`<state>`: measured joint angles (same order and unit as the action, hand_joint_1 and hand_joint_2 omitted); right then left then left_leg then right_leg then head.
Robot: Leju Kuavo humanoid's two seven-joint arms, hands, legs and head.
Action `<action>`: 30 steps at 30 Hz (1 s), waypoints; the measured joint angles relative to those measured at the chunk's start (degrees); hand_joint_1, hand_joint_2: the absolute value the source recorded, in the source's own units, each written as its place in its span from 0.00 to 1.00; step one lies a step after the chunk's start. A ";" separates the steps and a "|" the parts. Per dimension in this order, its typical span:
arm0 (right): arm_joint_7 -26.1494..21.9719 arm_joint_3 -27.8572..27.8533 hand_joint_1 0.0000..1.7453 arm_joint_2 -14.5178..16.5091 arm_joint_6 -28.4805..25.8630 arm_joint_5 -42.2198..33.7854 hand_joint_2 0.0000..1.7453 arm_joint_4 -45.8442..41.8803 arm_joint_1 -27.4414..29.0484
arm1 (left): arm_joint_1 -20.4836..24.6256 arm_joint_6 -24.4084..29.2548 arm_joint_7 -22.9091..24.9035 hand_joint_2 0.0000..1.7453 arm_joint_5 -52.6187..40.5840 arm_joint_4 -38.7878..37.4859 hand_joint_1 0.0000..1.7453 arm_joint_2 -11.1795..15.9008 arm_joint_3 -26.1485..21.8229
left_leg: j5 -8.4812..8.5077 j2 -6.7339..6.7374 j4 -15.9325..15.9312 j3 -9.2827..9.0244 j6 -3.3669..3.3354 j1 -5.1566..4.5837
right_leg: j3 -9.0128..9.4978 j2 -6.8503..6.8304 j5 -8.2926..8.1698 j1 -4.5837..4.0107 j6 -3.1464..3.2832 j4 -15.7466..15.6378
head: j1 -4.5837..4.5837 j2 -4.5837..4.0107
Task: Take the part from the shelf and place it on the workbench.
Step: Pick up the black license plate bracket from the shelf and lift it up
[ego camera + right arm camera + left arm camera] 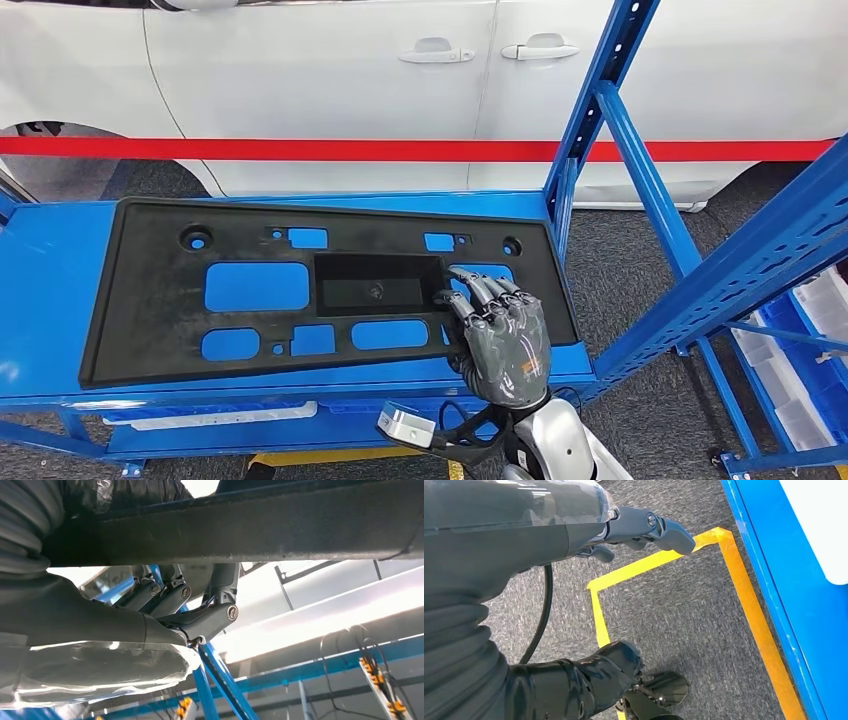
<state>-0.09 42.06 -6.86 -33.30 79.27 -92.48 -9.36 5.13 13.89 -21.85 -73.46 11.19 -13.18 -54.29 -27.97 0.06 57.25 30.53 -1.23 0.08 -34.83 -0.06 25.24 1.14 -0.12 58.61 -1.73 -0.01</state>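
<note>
Presently the right hand (503, 340) sits at the near right edge of the black panel (250, 250), fingers (478, 292) curled over its top face; the right wrist view shows fingers (172, 597) reaching down over the panel's (300, 525) edge, so it appears gripped by that edge alone. The panel lies flat on the blue shelf (50, 270), stretching far to the left of the hand and away from it toward the blue upright post (600, 90). Beyond the shelf stand a red barrier (300, 150) and a white car (330, 60).

The left hand (649, 527) hangs over carpet (684, 615) and yellow floor tape (744, 590), fingers loosely curled, holding nothing.

Risk noted: a long panel held at one end is likely to sag or twist out of the fingers on lifting. Its far corner could also catch the post.
</note>
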 joint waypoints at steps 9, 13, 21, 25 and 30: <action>-2.13 0.44 1.00 -0.05 -0.33 -4.56 1.00 -0.31 -0.01 | 0.00 -0.10 -0.21 1.00 0.02 0.00 0.00 0.00 0.00 | -0.03 0.00 0.28 0.14 -0.04 -0.27 | 0.00 0.00 -0.11 0.11 -0.17 -0.06 | 0.00 0.00; -2.30 0.48 1.00 -0.04 -1.27 -3.82 1.00 -0.32 0.00 | 0.00 -0.12 -0.21 1.00 0.01 0.00 0.00 0.00 0.00 | -0.05 -0.01 0.64 0.37 -0.21 -0.36 | -0.02 -0.01 -0.30 0.24 -0.46 -0.09 | 0.00 0.00; -1.76 0.46 1.00 0.01 -1.76 -2.64 1.00 -0.78 0.38 | 0.02 -0.01 -0.23 1.00 0.02 0.00 0.00 -0.07 0.00 | 1.22 0.34 -0.30 0.68 -1.97 0.12 | -5.60 0.04 7.02 0.20 -1.26 12.55 | -0.03 -0.01; -1.70 0.45 1.00 -0.01 -1.73 -2.64 1.00 -0.77 0.70 | -0.01 0.01 -0.24 1.00 0.02 0.00 0.00 -0.09 0.00 | 1.04 0.24 0.18 0.83 -1.75 -0.03 | -4.14 0.02 4.41 0.16 -0.76 11.02 | -0.03 0.00; -1.70 0.43 1.00 0.00 -1.73 -2.64 1.00 -0.79 0.70 | 0.05 0.03 -0.27 1.00 0.02 0.00 0.00 -0.29 -0.03 | 0.55 0.16 0.85 1.26 -0.43 -0.24 | 0.59 0.12 1.57 -0.52 0.39 0.95 | 0.00 0.00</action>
<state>-1.78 42.49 -6.86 -35.04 76.63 -93.26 -8.66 5.18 13.92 -22.11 -73.43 11.19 -13.47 -54.32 -27.42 0.22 58.10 31.79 -1.65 -0.15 -34.24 0.06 26.80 0.62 0.27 59.56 -1.73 -0.01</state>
